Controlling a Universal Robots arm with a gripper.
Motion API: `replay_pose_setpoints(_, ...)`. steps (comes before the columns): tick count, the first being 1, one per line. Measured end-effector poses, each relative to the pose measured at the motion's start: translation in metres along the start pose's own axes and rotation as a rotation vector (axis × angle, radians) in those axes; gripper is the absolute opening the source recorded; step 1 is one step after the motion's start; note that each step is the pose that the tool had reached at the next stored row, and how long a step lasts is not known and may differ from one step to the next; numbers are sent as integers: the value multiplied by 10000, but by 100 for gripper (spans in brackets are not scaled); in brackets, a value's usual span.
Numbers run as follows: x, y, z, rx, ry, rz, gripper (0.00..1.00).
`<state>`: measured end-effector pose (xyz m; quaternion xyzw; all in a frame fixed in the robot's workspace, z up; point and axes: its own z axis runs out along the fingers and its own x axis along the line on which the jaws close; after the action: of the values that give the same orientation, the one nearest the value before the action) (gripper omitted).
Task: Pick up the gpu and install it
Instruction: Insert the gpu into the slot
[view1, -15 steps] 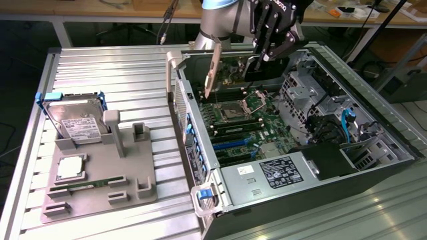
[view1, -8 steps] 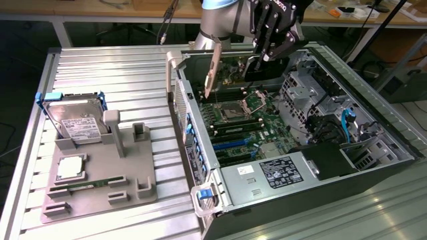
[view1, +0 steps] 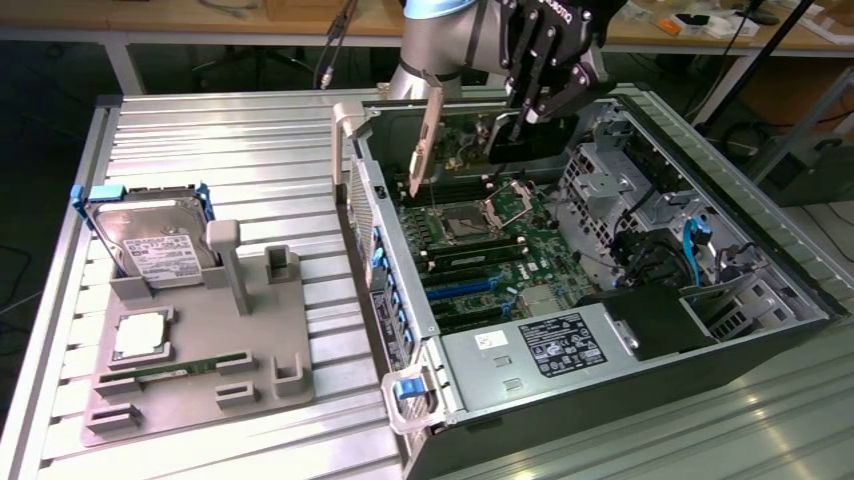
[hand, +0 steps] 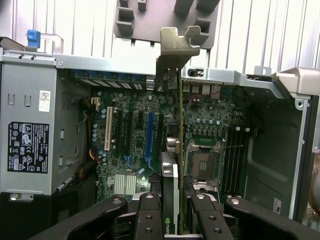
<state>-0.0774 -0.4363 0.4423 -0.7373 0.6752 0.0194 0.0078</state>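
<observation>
My gripper is shut on the gpu and holds it on edge over the open computer case. The card's silver end bracket points down toward the case's rear wall, clear of the board. In the wrist view the gpu runs edge-on between my fingers, its green board on one face and its bracket at the far end. Below it lies the motherboard; the blue expansion slot sits a little to one side of the card's edge.
The case's metal walls, drive cages and power supply ring the motherboard. On the exterior view's left, a grey fixture carries a hard drive in a blue frame and a slim green memory stick on the ribbed table.
</observation>
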Motion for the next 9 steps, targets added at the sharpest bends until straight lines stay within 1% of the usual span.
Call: replay_pose_setpoints(9, 6, -8, 128, -11, -2, 5, 27)
